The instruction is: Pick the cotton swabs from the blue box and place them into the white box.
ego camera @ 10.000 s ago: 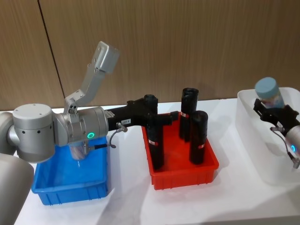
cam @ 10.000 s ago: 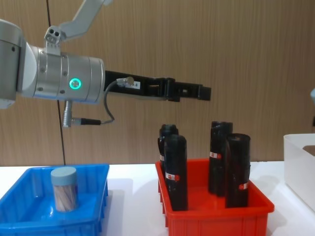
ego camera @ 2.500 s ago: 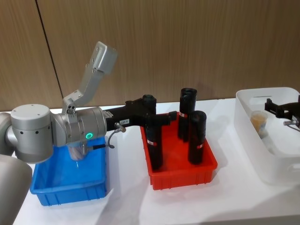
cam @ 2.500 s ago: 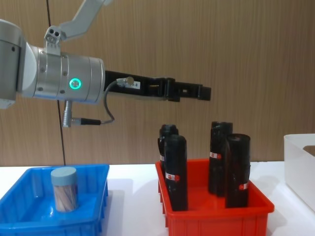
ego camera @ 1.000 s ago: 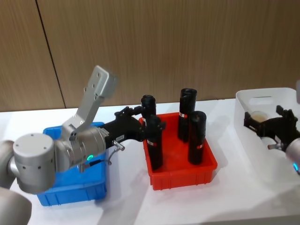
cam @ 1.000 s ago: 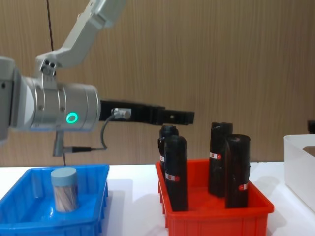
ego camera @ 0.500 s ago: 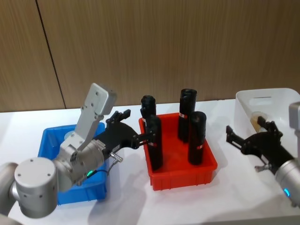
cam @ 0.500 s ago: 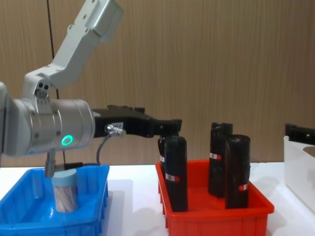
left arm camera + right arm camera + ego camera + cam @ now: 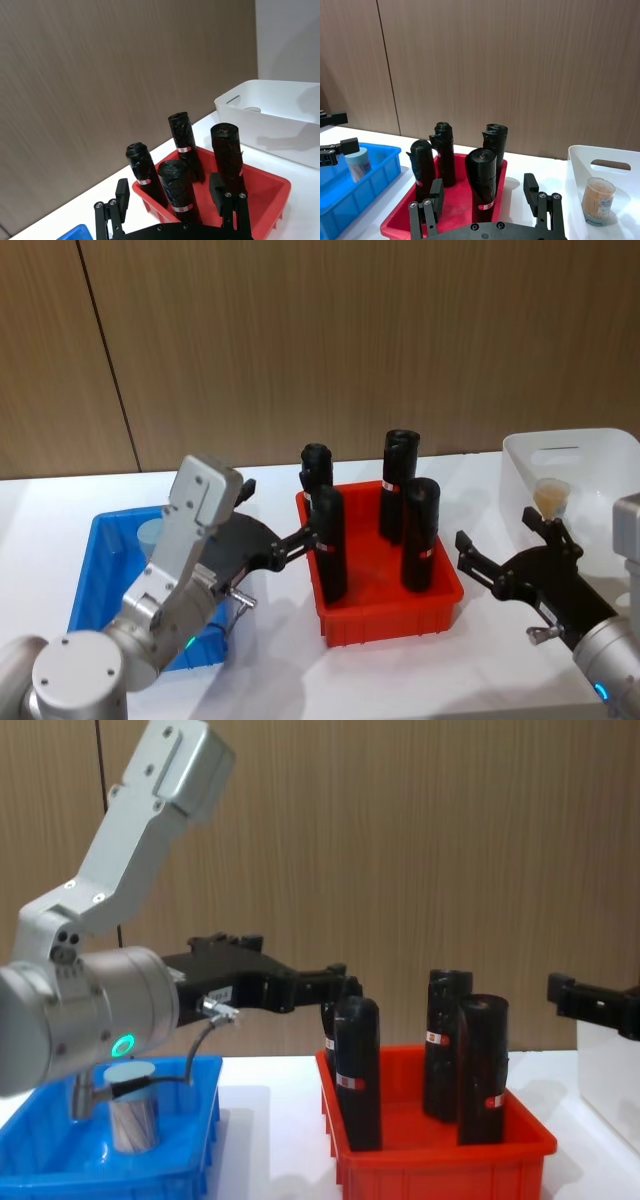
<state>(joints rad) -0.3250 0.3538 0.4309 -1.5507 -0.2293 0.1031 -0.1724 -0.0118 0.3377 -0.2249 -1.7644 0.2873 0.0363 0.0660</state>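
At the tabletop's left end, one jar of cotton swabs (image 9: pixel 150 532) is seen upright in the blue box (image 9: pixel 95 580). The left claw (image 9: pixel 275 512) is held wide and empty over the blue box's right edge, beside the red bin (image 9: pixel 385 590). Four black bottles (image 9: pixel 421 530) are stood in that bin. The right claw (image 9: pixel 492 525) is spread wide, empty, between the red bin and the white box (image 9: pixel 610 470). A second jar (image 9: pixel 550 497) is noted upside down inside the white box at the right end.
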